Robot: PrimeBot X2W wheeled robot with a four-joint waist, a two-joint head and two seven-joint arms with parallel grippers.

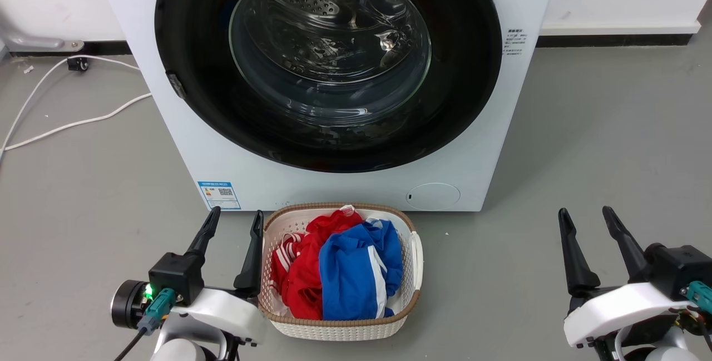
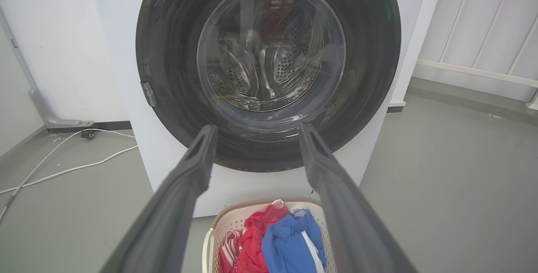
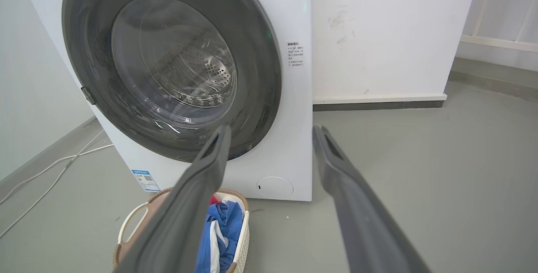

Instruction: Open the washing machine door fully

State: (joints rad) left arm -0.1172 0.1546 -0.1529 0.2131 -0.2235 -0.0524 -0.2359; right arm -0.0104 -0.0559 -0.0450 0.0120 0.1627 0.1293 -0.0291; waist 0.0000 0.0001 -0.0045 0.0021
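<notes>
Two tools hover spread and empty over the grey floor (image 1: pixel 584 127): left tool (image 1: pixel 237 212) beside a white plastic laundry basket (image 1: pixel 334 330), right tool (image 1: pixel 584 210) well apart; behind, the round glossy black door (image 1: pixel 328 72) of the white washing machine (image 1: pixel 334 188) sits shut.

Left gripper (image 1: pixel 236 215): two long dark fingers (image 1: pixel 203 236) tapering to narrow tips, black box housing (image 1: pixel 177 275), glossy white wrist shell (image 1: pixel 222 308). Green LED (image 1: pixel 148 291) lit. Teal connector (image 1: pixel 158 302) with black cable (image 1: pixel 130 344). Black round module (image 1: pixel 123 303).
Right gripper (image 1: pixel 585 212): same build, second teal connector (image 1: pixel 700 295).
</notes>
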